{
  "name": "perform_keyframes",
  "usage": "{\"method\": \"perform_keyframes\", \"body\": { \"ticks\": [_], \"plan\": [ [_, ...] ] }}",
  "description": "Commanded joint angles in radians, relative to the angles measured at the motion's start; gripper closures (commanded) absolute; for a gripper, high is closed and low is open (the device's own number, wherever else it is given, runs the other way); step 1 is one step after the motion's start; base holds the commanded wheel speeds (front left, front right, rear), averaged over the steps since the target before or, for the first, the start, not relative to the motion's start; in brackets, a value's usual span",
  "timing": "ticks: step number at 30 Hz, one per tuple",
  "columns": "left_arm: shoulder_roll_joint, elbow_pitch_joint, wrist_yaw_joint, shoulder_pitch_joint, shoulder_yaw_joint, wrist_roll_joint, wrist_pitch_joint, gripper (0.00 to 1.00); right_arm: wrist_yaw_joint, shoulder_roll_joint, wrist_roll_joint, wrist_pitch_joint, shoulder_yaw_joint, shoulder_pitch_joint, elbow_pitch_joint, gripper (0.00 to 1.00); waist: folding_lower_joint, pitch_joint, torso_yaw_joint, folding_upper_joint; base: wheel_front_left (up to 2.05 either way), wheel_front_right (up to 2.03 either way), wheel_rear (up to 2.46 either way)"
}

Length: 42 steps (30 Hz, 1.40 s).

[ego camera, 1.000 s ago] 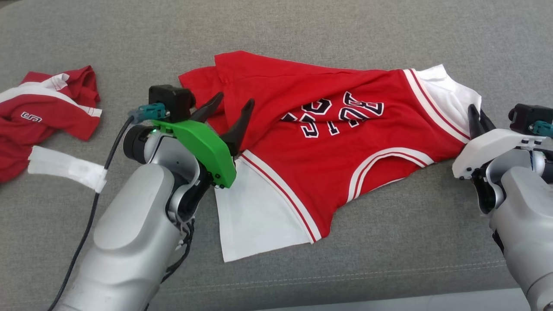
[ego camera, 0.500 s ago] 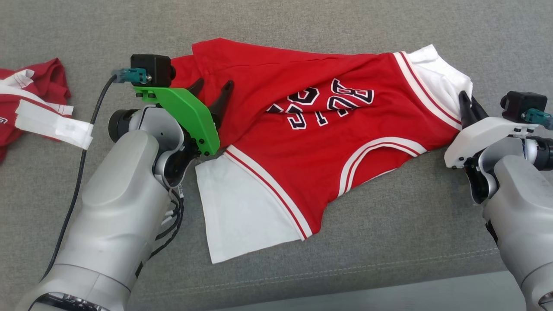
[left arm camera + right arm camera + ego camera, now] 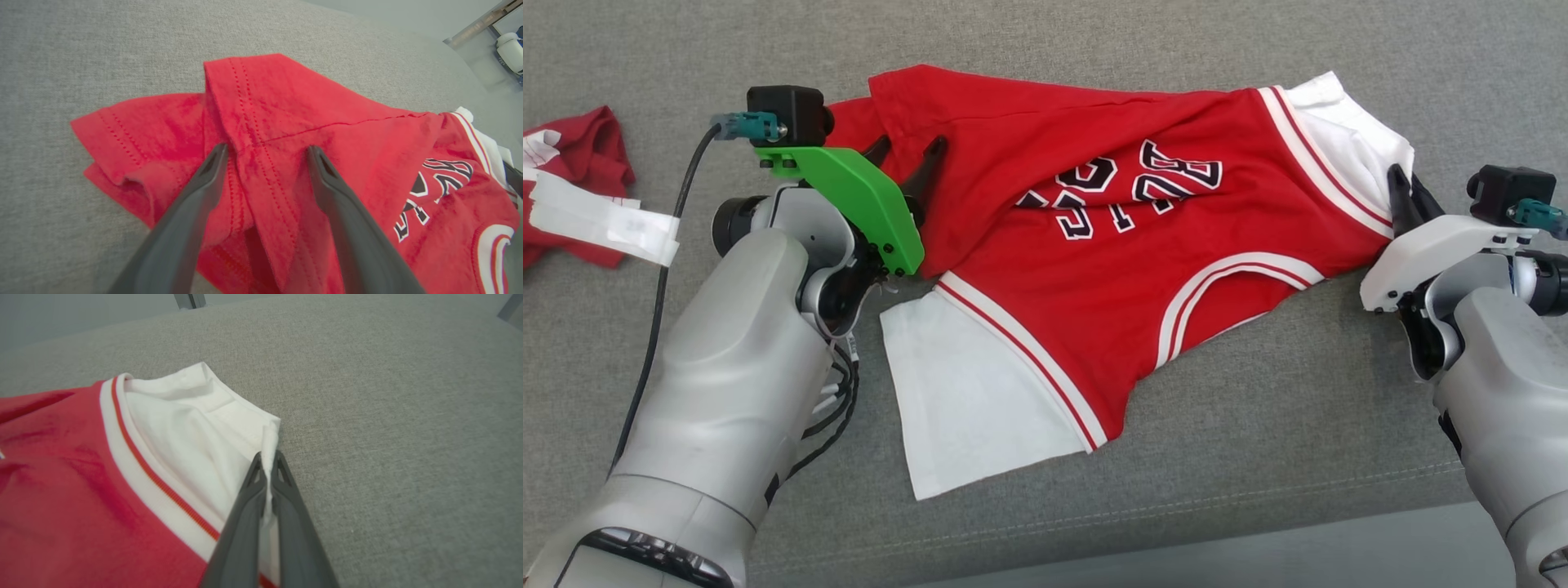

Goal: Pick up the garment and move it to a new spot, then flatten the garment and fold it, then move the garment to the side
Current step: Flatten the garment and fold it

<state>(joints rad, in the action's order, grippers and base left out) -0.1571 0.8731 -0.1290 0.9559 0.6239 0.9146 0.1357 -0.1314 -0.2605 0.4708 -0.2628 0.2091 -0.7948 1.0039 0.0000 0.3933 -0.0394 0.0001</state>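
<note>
The garment (image 3: 1094, 269) is a red jersey with white sleeves and dark lettering, spread crumpled across the grey cushion (image 3: 1258, 457). My left gripper (image 3: 907, 159) stands open over its folded red hem, the two fingers straddling a stitched fold (image 3: 261, 163) with nothing pinched between them. In the left wrist view the garment (image 3: 327, 134) runs off to the right. My right gripper (image 3: 1406, 189) is shut on the edge of the white sleeve (image 3: 192, 428); a thin strip of white cloth shows between its fingertips (image 3: 268, 465).
A second red and white garment (image 3: 572, 188) lies bunched at the far left of the cushion, with a white strip across it. The cushion's front seam (image 3: 1176, 510) runs near the bottom, and pale floor shows beyond it.
The head view has shifted, so everything sits further left and higher. My left gripper has reached a little further onto the red hem, still open. The right gripper keeps its pinch on the white sleeve.
</note>
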Motion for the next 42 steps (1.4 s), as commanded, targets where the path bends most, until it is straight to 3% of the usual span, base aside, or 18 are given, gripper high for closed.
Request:
{"method": "perform_keyframes", "body": {
  "ticks": [1, 2, 5, 19, 26, 29, 35, 42],
  "plan": [
    [-0.005, -0.007, -0.004, 0.018, 0.015, 0.016, -0.007, 0.05, 0.001, -0.001, -0.004, -0.003, 0.002, -0.009, -0.002, 1.00, 0.0000, 0.001, 0.000, -0.0001, 0.00, 0.00, 0.00],
    [-0.007, -0.010, -0.004, 0.020, 0.021, 0.024, -0.009, 0.24, 0.001, -0.001, -0.004, -0.003, 0.003, -0.009, -0.002, 1.00, 0.0000, 0.001, 0.000, -0.0001, 0.00, 0.00, 0.00],
    [-0.014, -0.015, -0.004, 0.025, 0.044, 0.049, -0.023, 1.00, 0.001, 0.001, -0.003, -0.003, 0.004, -0.012, -0.001, 1.00, 0.0000, 0.003, -0.001, -0.0001, 0.00, 0.00, 0.00],
    [-0.060, -0.020, -0.004, 0.074, 0.102, 0.057, -0.187, 1.00, 0.001, -0.021, -0.018, -0.003, -0.023, -0.004, -0.075, 1.00, 0.0000, 0.000, 0.000, -0.0001, 0.00, 0.00, 0.00],
    [-0.127, -0.074, -0.004, 0.126, 0.098, 0.033, -0.272, 1.00, 0.001, -0.046, -0.077, -0.003, -0.067, -0.001, -0.277, 1.00, 0.0000, -0.023, 0.002, -0.0001, 0.00, 0.00, 0.00],
    [-0.172, -0.125, 0.009, 0.173, 0.079, 0.019, -0.291, 1.00, 0.001, -0.060, -0.119, -0.003, -0.076, -0.023, -0.421, 1.00, 0.0000, -0.051, 0.004, -0.0001, 0.00, 0.00, 0.00],
    [-0.257, -0.240, 0.059, 0.236, 0.048, -0.004, -0.280, 1.00, 0.001, -0.093, -0.162, 0.002, -0.059, -0.081, -0.607, 1.00, 0.0000, -0.104, 0.000, -0.0001, 0.00, 0.00, 0.00],
    [-0.344, -0.397, 0.123, 0.274, 0.030, -0.015, -0.208, 1.00, 0.001, -0.136, -0.193, 0.097, -0.057, -0.188, -0.758, 1.00, 0.0000, -0.153, -0.001, -0.0001, 0.00, 0.00, 0.00]
  ]
}}
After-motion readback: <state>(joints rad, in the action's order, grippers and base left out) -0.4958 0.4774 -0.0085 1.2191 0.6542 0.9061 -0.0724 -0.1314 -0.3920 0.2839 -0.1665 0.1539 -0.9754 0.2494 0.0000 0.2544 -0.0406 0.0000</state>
